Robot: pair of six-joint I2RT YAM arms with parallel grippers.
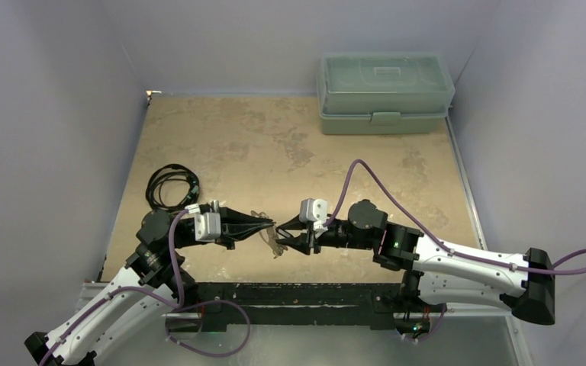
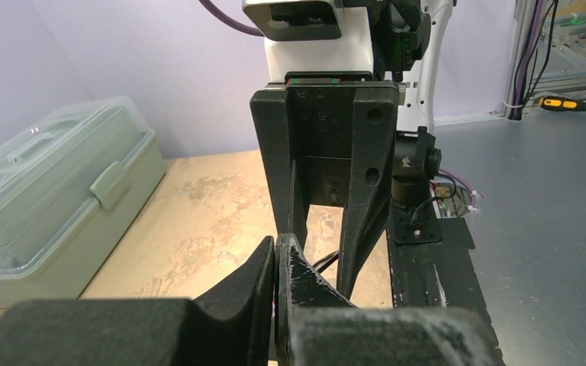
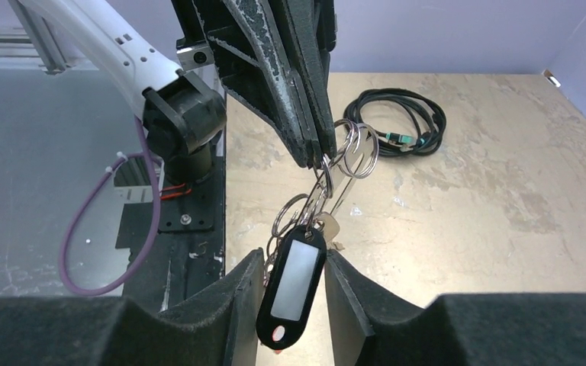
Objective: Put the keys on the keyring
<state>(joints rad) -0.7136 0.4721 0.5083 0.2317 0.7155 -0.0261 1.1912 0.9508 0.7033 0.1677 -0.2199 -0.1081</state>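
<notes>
Centrally in the right wrist view, the left gripper (image 3: 317,156) pinches shut on the keyring (image 3: 360,149); keys (image 3: 330,226) and a black tag (image 3: 294,293) dangle inside the half-open right gripper (image 3: 294,258), grip unclear.

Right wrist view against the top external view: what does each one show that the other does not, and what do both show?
Only the right wrist view: the left jaws shut on silvery rings, with a black tag hanging between the parted right jaws and a small key beside it. Only the top external view: the green lidded box at the far edge, and the whole right arm. Both: the black coiled cable on the tan table, and the two jaws facing each other closely.
</notes>
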